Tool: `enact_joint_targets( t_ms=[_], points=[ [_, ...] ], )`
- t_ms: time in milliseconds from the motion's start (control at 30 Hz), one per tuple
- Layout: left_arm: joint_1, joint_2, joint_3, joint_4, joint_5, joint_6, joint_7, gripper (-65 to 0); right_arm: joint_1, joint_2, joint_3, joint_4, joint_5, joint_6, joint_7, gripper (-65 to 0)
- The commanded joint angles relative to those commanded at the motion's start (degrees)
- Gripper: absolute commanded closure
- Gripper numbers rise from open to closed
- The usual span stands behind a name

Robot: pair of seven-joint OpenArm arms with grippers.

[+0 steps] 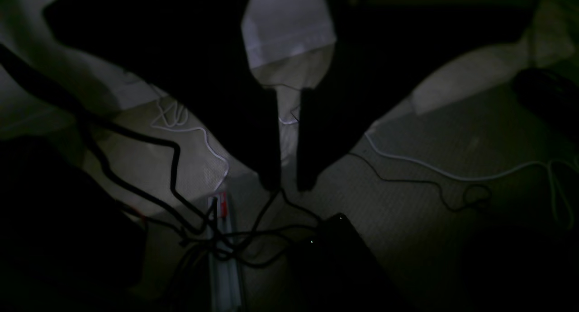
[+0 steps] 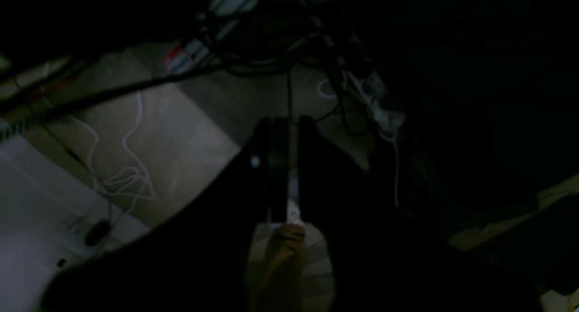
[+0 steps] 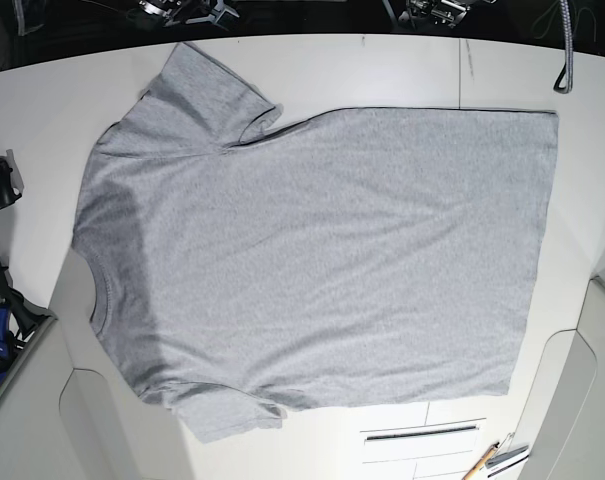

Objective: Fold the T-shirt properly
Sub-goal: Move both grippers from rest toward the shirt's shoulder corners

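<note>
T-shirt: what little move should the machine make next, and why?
Probably bring the left pincer down to the nearest hem corner: the T-shirt lies spread, unfolded, its hem on that side, and both wrist views show neither pincer holding cloth.

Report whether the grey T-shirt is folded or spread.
Spread: in the base view the T-shirt lies wide across the table, body broad, both sleeves sticking out.

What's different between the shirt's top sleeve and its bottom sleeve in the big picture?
The top sleeve sticks out up the table; the bottom sleeve points down it. The top sleeve shows much more cloth, while the bottom sleeve looks small and bunched. Both are plain grey.
</note>
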Motion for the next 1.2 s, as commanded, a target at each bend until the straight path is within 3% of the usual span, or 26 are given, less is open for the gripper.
enact_joint_targets(
  t_ms=[100, 267, 400, 533, 633, 733, 867, 1100, 1200],
  points=[
    [2.5, -1.5, 0.0, 1.6, -0.1, -0.1, -4.7, -7.0, -3.3, 2.6, 0.0, 6.1, 0.0, 0.02, 0.6, -3.4],
    [8.8, -4.1, 0.0, 10.3, -0.8, -8.0, -7.0, -7.0, -8.5, 6.6, 0.0, 14.2, 0.3, 0.35, 0.6, -3.4],
    [14.8, -6.0, -1.4, 19.3, -5.4, -9.0, -7.0, -7.0, -11.6, 9.0, 0.0, 18.2, 0.5, 3.98, 0.5, -3.4],
    [21.1, -7.1, -6.7, 28.3, -6.8, -9.1, -7.0, -7.0, -15.0, 11.4, 0.0, 22.5, 0.5, 4.13, 0.5, -3.4],
    [25.7, -7.3, -11.8, 34.4, -6.8, -13.3, -7.0, -6.9, -17.3, 13.3, 0.0, 26.1, 1.5, 4.35, 0.6, -3.4],
    [29.6, -7.3, -16.5, 39.1, -6.9, -15.7, -7.0, -6.9, -19.3, 15.5, 0.0, 30.0, 3.5, 6.1, 0.5, -3.4],
    [34.1, -7.3, -20.8, 43.8, -9.6, -15.9, -7.0, -6.9, -22.3, 19.0, 0.0, 36.3, 7.0, 7.17, 0.5, -3.4],
    [39.9, -7.3, -25.3, 51.0, -9.9, -15.9, -5.3, -6.9, -26.7, 23.1, 0.2, 47.8, 9.5, 7.34, 0.3, -3.4],
    [42.6, -7.3, -28.1, 54.6, -12.9, -15.9, -3.8, -6.9, -29.1, 24.7, 1.2, 52.7, 9.5, 7.34, -0.2, -3.4]
  ],
)
